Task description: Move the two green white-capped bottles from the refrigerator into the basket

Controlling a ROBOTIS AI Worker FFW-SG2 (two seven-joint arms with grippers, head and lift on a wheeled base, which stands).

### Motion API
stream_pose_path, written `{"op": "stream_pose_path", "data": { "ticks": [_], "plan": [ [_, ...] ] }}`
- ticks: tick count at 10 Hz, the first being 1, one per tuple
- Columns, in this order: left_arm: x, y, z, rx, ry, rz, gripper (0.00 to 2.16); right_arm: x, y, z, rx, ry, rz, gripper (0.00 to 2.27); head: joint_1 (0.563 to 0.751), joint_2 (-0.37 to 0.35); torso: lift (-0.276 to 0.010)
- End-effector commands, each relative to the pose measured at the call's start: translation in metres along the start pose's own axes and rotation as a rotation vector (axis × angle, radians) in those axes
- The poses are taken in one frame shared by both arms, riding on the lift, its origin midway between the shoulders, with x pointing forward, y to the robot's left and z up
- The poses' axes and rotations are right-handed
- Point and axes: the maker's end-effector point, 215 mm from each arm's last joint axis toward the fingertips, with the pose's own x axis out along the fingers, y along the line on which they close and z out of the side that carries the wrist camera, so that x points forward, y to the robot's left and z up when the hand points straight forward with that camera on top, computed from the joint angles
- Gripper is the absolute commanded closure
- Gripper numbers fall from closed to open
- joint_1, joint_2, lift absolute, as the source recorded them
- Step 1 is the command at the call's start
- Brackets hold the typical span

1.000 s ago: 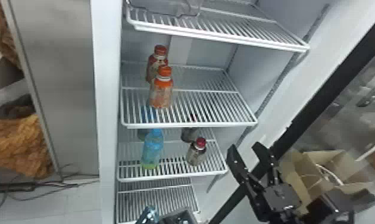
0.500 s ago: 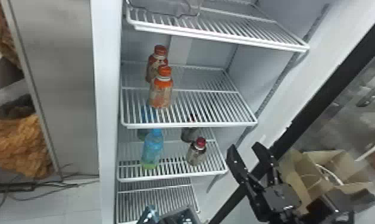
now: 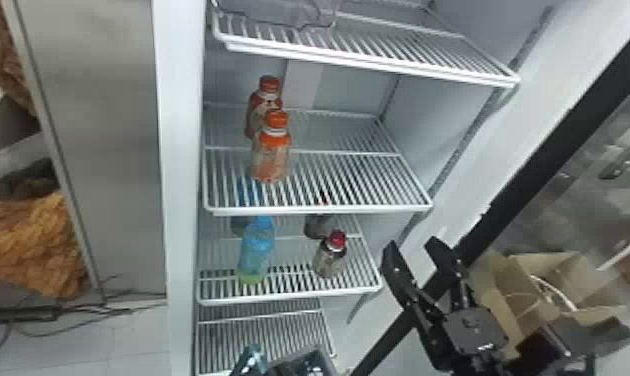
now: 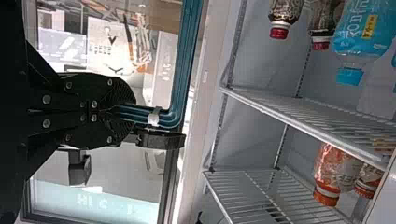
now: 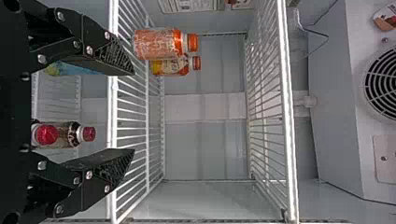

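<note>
The open refrigerator [image 3: 180, 175] stands ahead of the right gripper [image 3: 413, 242], whose fingers are set wide, its tips apart from the bottles. A cardboard box [image 3: 544, 285] lies to the right of those fingers. The left gripper's fingers are outside the head view; in its wrist view its fingers are closed on the basket's teal handle [image 4: 184, 60]. Two orange-capped bottles [image 3: 270, 155] stand left of and higher than the right fingers; on the shelf below, also left, are a blue bottle [image 3: 255, 250] and, nearer, a red-capped bottle [image 3: 330, 257].
</note>
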Motion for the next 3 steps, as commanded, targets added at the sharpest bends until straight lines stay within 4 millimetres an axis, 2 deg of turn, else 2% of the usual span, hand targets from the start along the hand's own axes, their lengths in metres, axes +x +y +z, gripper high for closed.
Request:
{"op": "stream_pose_path", "data": {
  "ticks": [1, 3],
  "plan": [
    [0.0003, -0.0001, -0.0008, -0.003, 0.001, -0.001, 1.21, 0.0001, -0.0003, 0.0007, 0.003, -0.001, -0.002, 0.51, 0.695, -0.35, -0.004],
    [0.0, -0.0003, 0.0002, -0.001, -0.001, -0.001, 1.22, -0.0001, -0.0008, 0.0015, 0.003, 0.002, -0.007, 0.5, 0.695, -0.35, -0.004]
  ]
}}
